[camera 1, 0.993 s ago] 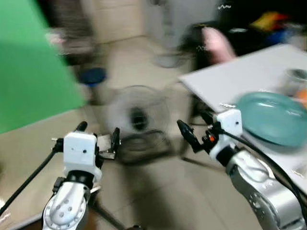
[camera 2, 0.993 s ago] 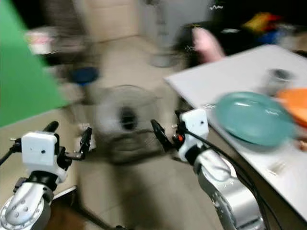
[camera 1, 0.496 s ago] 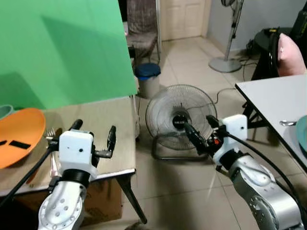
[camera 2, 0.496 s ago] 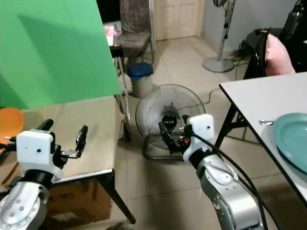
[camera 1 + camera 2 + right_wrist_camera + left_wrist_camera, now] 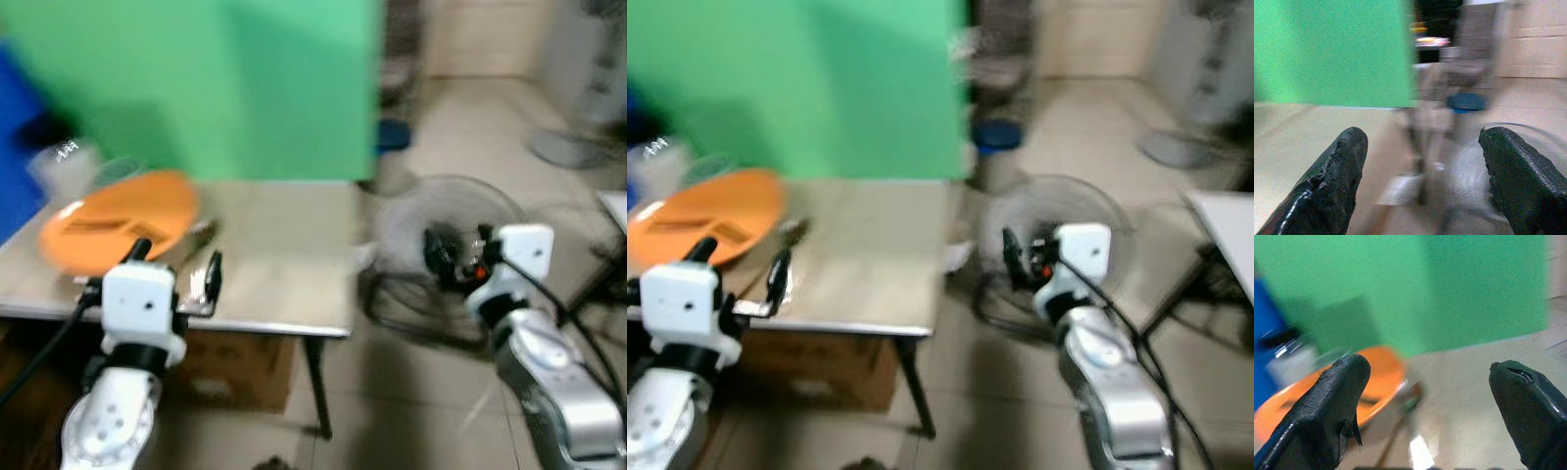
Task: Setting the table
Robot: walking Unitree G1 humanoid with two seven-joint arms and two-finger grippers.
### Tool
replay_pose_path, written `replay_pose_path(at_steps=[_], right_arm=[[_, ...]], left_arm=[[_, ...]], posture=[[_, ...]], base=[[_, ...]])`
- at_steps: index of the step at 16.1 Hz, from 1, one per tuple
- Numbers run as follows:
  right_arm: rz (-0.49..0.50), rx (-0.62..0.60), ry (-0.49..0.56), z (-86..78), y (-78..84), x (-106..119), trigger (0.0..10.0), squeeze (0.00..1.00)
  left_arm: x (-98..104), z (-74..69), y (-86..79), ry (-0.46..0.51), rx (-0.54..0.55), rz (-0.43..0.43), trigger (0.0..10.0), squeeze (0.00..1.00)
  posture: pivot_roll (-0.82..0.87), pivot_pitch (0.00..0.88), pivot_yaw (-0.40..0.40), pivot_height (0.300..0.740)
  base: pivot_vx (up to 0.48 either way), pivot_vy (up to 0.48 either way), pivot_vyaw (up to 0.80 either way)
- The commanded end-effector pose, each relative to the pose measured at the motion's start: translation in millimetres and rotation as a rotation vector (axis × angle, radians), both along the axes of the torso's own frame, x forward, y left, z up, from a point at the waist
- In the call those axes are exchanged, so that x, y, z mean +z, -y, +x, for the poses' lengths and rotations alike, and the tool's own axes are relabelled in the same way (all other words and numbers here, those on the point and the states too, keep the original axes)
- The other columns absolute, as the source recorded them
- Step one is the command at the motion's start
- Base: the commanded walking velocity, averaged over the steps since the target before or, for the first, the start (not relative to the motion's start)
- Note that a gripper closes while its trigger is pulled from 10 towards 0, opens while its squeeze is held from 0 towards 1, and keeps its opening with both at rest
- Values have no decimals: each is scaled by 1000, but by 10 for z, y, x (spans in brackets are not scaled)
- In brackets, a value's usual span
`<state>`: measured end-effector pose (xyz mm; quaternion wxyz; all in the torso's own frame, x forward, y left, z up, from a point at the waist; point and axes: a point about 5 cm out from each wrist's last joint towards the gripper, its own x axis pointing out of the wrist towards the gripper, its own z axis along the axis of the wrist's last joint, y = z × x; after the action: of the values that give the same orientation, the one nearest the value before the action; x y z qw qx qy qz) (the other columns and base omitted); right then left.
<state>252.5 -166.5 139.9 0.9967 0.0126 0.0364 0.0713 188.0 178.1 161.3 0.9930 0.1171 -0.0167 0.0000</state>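
Both silver arms raised forward at chest height, left gripper (image 5: 174, 269) with jaws spread wide and empty, right gripper (image 5: 1016, 257) likewise held apart, wrists level, frames blurred

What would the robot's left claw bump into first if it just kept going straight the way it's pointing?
Probably the green screen behind the beige table. The left gripper is open and empty, and the plate lies low to the left, the green screen behind. Blur leaves depth unclear.

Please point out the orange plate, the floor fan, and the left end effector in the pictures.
orange plate (image 5: 118, 220): left eye view, middle of its upper face.
floor fan (image 5: 1043, 211): right eye view, upper part of its wire grille.
left end effector (image 5: 176, 272): left eye view, midway between its fingertips.
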Motion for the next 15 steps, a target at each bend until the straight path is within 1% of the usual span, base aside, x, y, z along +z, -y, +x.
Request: replay_pose_path(at_steps=[1,3,4,6,7,11,15], right_arm=[[-6,-1,15,9,33,30,10000,0],[-3,3,17,-5,33,30,10000,0],[28,4,17,-16,16,24,10000,0],[138,8,5,-34,-32,22,10000,0],[146,38,-5,-34,-83,33,10000,0],[158,51,-36,-21,-133,18,10000,0],[174,62,-53,15,-154,48,10000,0]], left_arm=[[11,2,-5,9,-8,1,10000,0],[17,13,-11,14,-13,6,10000,0],[21,20,-9,16,-18,-5,10000,0],[41,37,-5,20,-27,-1,10000,0],[57,57,-7,24,-31,1,10000,0],[82,117,-3,34,-48,3,10000,0],[114,216,-35,41,-70,19,10000,0]], posture=[[10,0,89,740],[9,0,90,740],[9,0,89,740],[12,0,85,740],[13,0,83,740],[5,0,77,740],[-8,0,67,740]], base=[[0,0,800],[0,0,800],[0,0,800],[0,283,0],[0,398,0],[0,400,0],[0,407,-753]])
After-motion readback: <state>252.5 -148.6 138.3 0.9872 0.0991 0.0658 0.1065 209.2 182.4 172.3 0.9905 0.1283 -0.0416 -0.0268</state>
